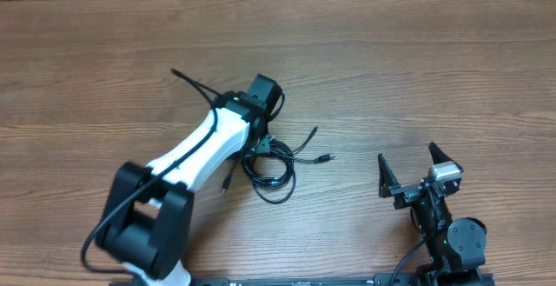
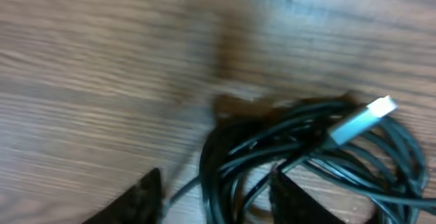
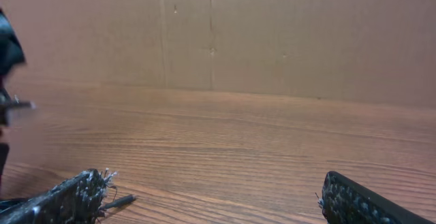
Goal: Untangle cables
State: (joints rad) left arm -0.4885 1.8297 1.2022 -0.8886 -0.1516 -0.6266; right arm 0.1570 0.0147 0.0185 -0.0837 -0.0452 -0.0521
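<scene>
1. At the left of the brown wood-grain table [image 1: 104, 77], the white-and-black left arm [image 1: 204, 147] reaches up and to the right, and its black wrist end sits over the upper edge of the cables.
2. Just right of that arm, the thin black cables [image 1: 276, 169] lie on the wood in one loose tangle of overlapping loops. Loose ends with small plugs stick out to the upper right, to the right and to the lower left.
3. The left wrist view is blurred. In it the left gripper [image 2: 218, 203] has its black fingers [image 2: 139, 200] part-way apart, astride several strands of the bundle. Bare wood shows between the left-hand finger and the cords, so nothing looks pinched.
4. Further right in that view, a silvery flat plug [image 2: 361, 120] lies across the top of the loops.
5. At the right, well apart from the tangle, the right gripper [image 1: 408, 166] is held up near the table's front edge. Its jaws are spread wide and hold nothing.
</scene>
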